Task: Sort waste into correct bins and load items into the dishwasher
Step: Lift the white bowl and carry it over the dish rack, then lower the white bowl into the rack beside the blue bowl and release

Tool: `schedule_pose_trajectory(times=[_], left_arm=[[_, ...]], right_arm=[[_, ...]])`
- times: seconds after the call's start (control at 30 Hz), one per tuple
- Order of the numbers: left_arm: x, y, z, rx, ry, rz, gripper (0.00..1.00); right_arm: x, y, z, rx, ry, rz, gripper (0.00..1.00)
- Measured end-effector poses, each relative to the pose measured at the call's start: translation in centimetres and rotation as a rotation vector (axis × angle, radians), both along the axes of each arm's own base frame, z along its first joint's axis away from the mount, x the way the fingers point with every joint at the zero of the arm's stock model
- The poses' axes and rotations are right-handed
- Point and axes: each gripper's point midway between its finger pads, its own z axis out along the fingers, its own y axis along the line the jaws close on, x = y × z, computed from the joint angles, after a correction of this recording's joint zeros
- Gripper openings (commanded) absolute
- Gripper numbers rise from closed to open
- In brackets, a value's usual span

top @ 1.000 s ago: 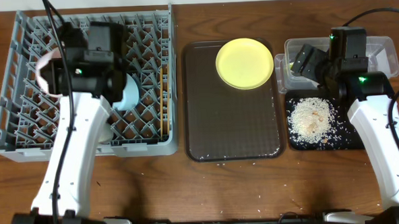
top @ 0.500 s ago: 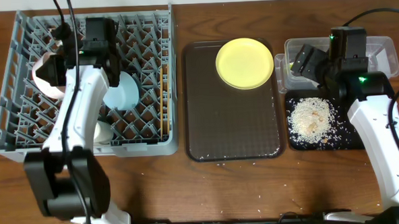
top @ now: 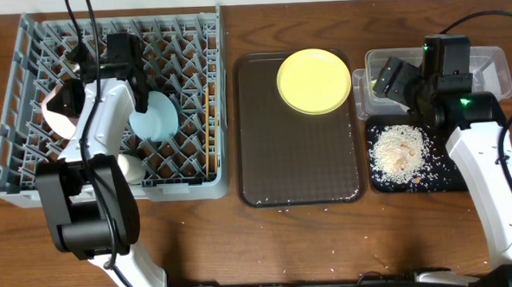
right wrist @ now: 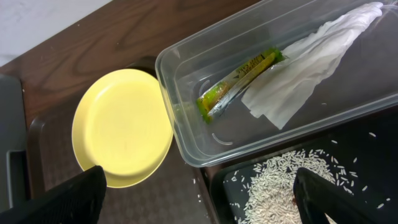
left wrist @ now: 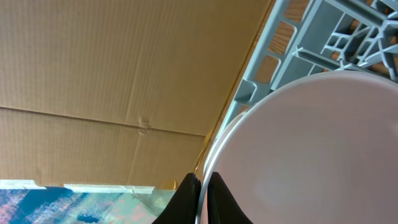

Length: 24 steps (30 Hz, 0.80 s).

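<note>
My left gripper [left wrist: 202, 196] is shut on the rim of the white bowl [left wrist: 311, 149]. It holds the bowl on edge over the left part of the grey dish rack [top: 33, 183], where the bowl [top: 57, 113] also shows from overhead. A light blue bowl [top: 155, 118], a small white cup [top: 130, 169] and chopsticks [top: 210, 132] sit in the rack. The yellow plate [top: 314, 80] lies on the brown tray. My right gripper [right wrist: 205, 199] is open and empty above the clear tub [right wrist: 180, 124], which holds the green-yellow wrapper [right wrist: 239, 81] and white paper [right wrist: 311, 59]. Rice crumbs [right wrist: 280, 186] lie in the black tray [top: 452, 182].
The dark brown serving tray [top: 300, 159] lies between the rack and the bins, with the plate at its far end. A few rice grains are scattered on the table near its front edge [top: 281, 212]. A cardboard wall [left wrist: 93, 74] stands behind the rack.
My left arm has turned, moving the white bowl lower and nearer within the rack's left side. The right arm has not moved.
</note>
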Motion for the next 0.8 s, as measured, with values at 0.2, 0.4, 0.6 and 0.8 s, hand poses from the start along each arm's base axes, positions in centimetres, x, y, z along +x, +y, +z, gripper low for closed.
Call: schedule_pose_trajectory(times=[0.2,0.4,0.6,0.8], left_arm=[[0.0,0.1,-0.1,0.030,0.018,0.007,0.07],[0.1,-0.1,0.0,0.066,0.033,0.008,0.07],[0.6,-1.1,0.0,0.084,0.039,-0.013,0.07],[1.5,-2.7,0.0,0.085,0.021,-0.053,0.08]], right_arm=[[0.0,0.0,0.0,0.000,0.000,0.000,0.96],[0.0,0.0,0.0,0.000,0.000,0.000,0.96],[0.0,0.0,0.0,0.000,0.000,0.000,0.96],[0.0,0.0,0.0,0.000,0.000,0.000,0.96]])
